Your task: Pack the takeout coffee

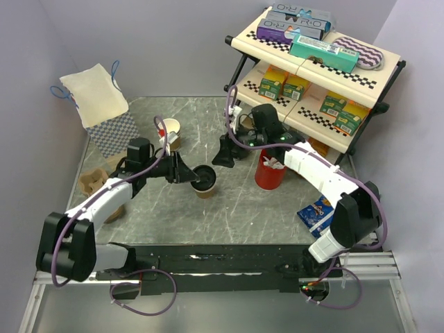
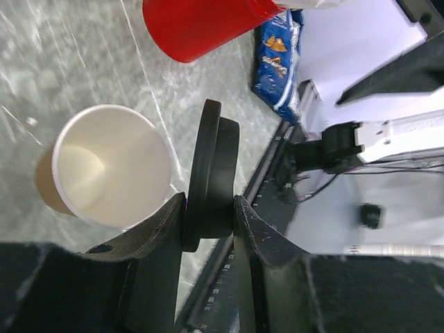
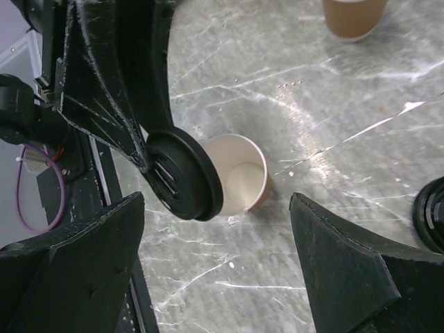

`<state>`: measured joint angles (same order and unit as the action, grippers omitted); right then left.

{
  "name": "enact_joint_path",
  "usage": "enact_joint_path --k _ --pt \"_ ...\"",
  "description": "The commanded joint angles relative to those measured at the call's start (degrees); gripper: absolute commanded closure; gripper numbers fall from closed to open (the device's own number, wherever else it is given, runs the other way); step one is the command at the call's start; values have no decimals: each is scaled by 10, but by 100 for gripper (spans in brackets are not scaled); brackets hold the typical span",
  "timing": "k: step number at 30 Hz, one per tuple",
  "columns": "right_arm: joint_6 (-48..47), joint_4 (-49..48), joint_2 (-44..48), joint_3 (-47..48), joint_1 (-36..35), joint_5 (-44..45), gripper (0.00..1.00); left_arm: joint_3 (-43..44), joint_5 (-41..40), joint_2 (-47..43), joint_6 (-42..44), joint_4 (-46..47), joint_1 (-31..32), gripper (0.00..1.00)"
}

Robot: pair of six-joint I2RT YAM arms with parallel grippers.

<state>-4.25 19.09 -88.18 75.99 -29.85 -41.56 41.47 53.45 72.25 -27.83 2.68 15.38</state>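
Note:
A small brown paper cup [image 1: 205, 187], lidless and white inside, stands mid-table; it also shows in the left wrist view [image 2: 104, 166] and the right wrist view [image 3: 241, 173]. My left gripper [image 1: 189, 173] is shut on a round black lid [image 2: 211, 173], held roughly level above the cup; the lid also shows in the top view [image 1: 203, 175] and the right wrist view [image 3: 184, 173]. My right gripper [image 1: 227, 154] is open and empty, hovering just behind the cup [image 3: 215, 277]. A second lidless brown cup [image 1: 170, 132] stands farther back. A second black lid [image 3: 433, 215] lies toward the back of the table.
A red cup of stirrers [image 1: 270, 170] stands right of the cup. A blue snack pack [image 1: 318, 214] lies near the right arm. A cardboard cup carrier [image 1: 94, 184] and a white and checkered bag [image 1: 100, 104] are at left. A stocked shelf [image 1: 312, 69] fills the back right.

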Motion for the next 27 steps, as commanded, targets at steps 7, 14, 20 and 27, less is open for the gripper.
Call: enact_joint_path --k 7,14,20,27 --pt "8 1 -67 21 -9 6 9 -10 59 63 -119 111 -36 67" --pt "13 4 -82 18 -11 5 9 -8 61 78 -119 103 -46 66" --pt "27 -3 -103 28 -16 -3 8 -8 27 81 -97 58 -49 65" --pt "30 2 -130 41 -30 1 8 -9 3 80 -93 44 -51 63"
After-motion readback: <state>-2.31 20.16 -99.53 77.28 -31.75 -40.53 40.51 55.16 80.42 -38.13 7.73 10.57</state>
